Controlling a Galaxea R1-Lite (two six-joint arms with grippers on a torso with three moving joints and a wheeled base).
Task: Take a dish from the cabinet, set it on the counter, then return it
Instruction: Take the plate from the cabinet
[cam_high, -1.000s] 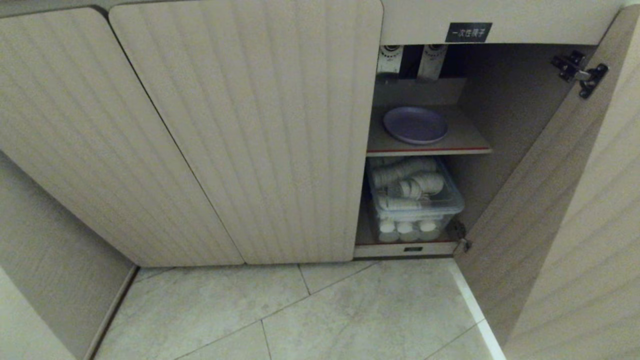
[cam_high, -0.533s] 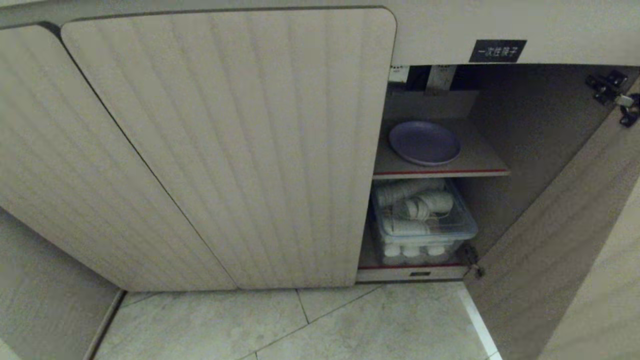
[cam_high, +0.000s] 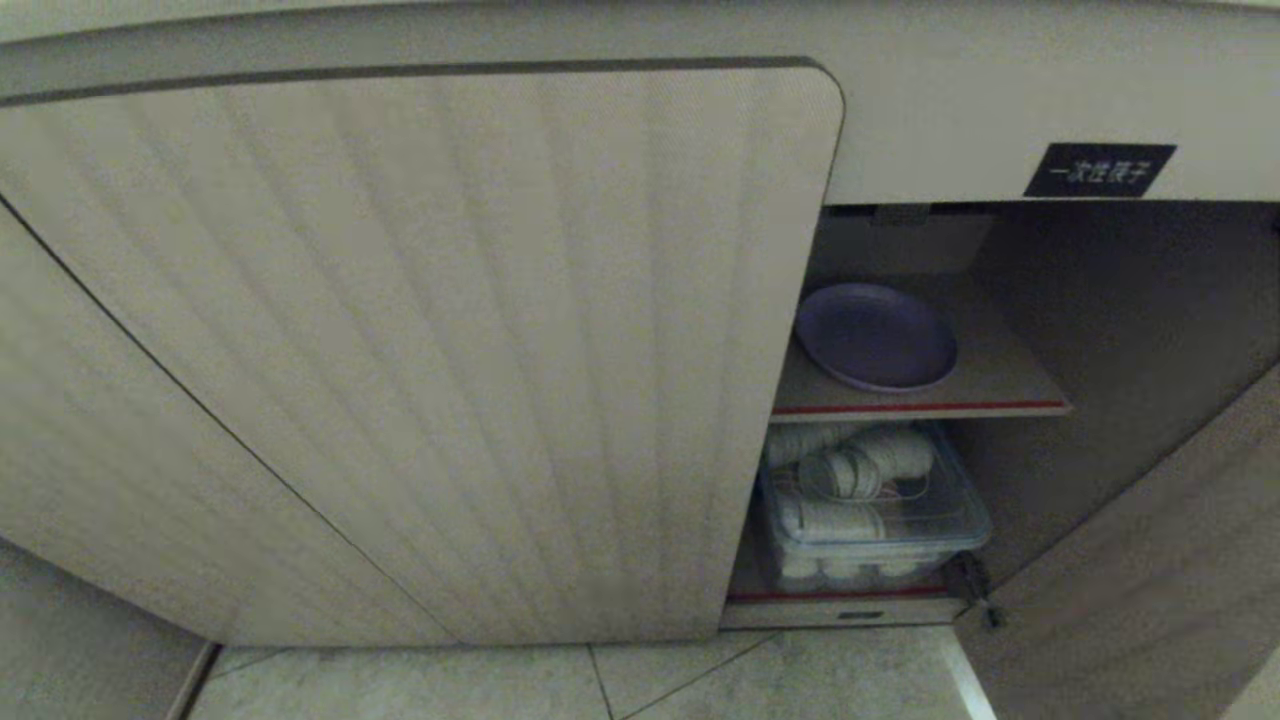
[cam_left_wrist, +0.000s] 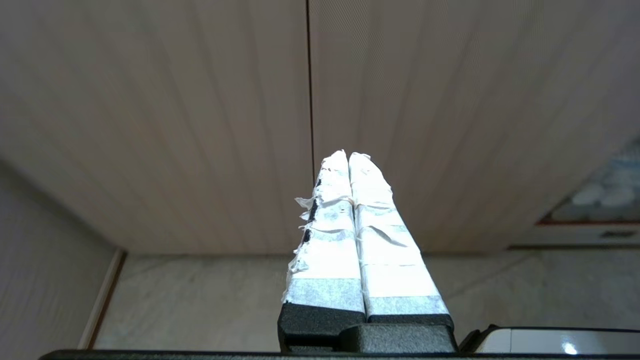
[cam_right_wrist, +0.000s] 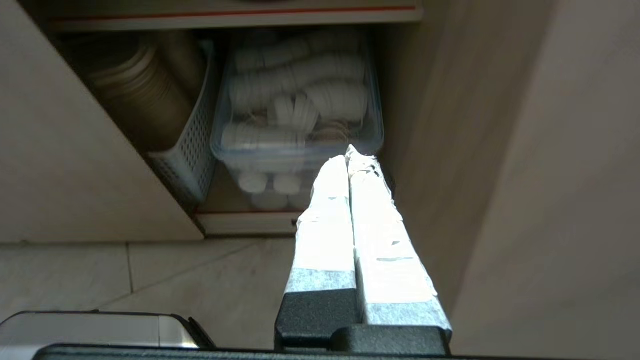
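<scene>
A closed ribbed door (cam_high: 430, 350) fills most of the head view, blocking the left half of the cabinet (cam_high: 930, 110); the opening sits at about 3 o'clock, under a small black label (cam_high: 1099, 169) with white characters. The swung-out door (cam_high: 1130, 560) slants across the 4 o'clock corner, and pale floor tiles (cam_high: 780, 685) run along 6 o'clock.

The dish (cam_high: 876, 336), a round, shallow, matte lavender plate with a low rim, lies flat on the red-edged shelf (cam_high: 1000, 395) inside, alone and untouched. Below it stands a clear lidded bin (cam_high: 880, 520) packed with white rolls and cups.

Neither arm appears in the head view. The right wrist view alone shows a white perforated basket (cam_right_wrist: 187, 150) of brownish stacked ware beside the bin, hidden from the head camera by the closed door; the right gripper (cam_right_wrist: 348, 152), tape-wrapped fingers pressed together and holding nothing, points toward the bin's near edge. The left wrist view shows the left gripper (cam_left_wrist: 348, 155), likewise pressed together and empty, facing the seam between two closed doors.
</scene>
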